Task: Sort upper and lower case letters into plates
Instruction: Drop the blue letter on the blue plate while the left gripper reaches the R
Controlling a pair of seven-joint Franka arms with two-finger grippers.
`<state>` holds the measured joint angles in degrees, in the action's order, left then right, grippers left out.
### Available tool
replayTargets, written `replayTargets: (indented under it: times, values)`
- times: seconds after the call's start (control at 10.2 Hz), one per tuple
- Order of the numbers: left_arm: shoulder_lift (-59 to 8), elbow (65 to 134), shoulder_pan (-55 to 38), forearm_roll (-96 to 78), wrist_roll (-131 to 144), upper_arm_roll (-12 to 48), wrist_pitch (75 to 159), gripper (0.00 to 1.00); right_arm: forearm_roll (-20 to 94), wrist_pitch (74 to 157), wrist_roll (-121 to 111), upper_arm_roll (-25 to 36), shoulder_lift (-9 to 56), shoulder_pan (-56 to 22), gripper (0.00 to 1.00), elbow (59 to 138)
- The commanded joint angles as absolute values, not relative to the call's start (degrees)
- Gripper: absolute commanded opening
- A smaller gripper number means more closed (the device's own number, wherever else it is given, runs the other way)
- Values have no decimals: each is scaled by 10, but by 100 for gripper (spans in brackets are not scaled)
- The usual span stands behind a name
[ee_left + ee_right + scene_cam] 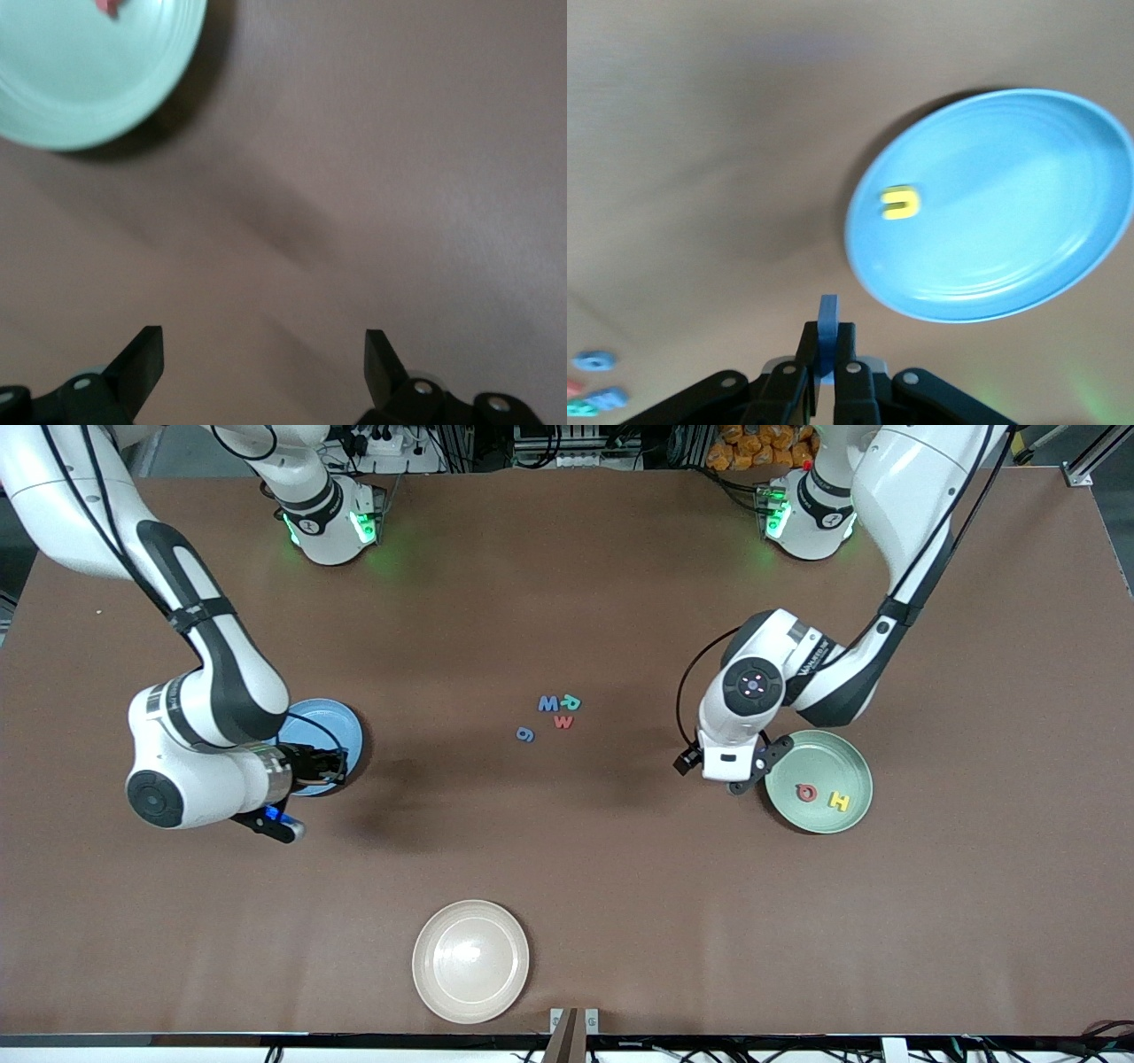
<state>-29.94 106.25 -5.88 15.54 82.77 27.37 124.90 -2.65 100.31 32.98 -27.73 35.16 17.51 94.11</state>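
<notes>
The right end effector (827, 376) is clamped on a small blue letter (827, 332), pinched between its fingers, and hangs over the counter (567, 868) at the edge of the light blue plate (341, 722). The left end effector (264, 359) has its jaws spread wide with nothing between them; it hangs over bare counter just beside the mint green plate (842, 766), at about nine o'clock from the plate's centre in the front view.

The cream-white plate (470, 960) lies at six o'clock on the counter, nearest the front camera. The mint green plate sits toward the left arm's end, holding a red letter (805, 792) and a yellow letter H (838, 801) side by side. The light blue plate sits toward the right arm's end, partly hidden by that arm, with a yellow letter (901, 203) in it, seen in the right wrist view.

Near the counter's middle lie four loose letters: a blue W (548, 703), a teal letter (571, 702) touching it at three o'clock, a red w (563, 722) just below them, and a blue-grey letter (525, 734) at about seven o'clock from the group.
</notes>
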Motion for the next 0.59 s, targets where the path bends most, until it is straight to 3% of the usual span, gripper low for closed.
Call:
replayTargets:
  times: [0.0, 0.39, 0.49]
  values:
    - [-298, 1055, -90, 152, 890, 271, 1242, 100, -54, 1013, 308, -270, 333, 191, 0, 983]
    - [-316, 1027, -132, 148, 986, 271, 1243, 100, -58, 1052, 264, -260, 333, 214, 0, 1022]
    - [-328, 1013, -144, 147, 1007, 270, 1243, 100, -56, 1051, 266, -260, 334, 218, 35, 1022]
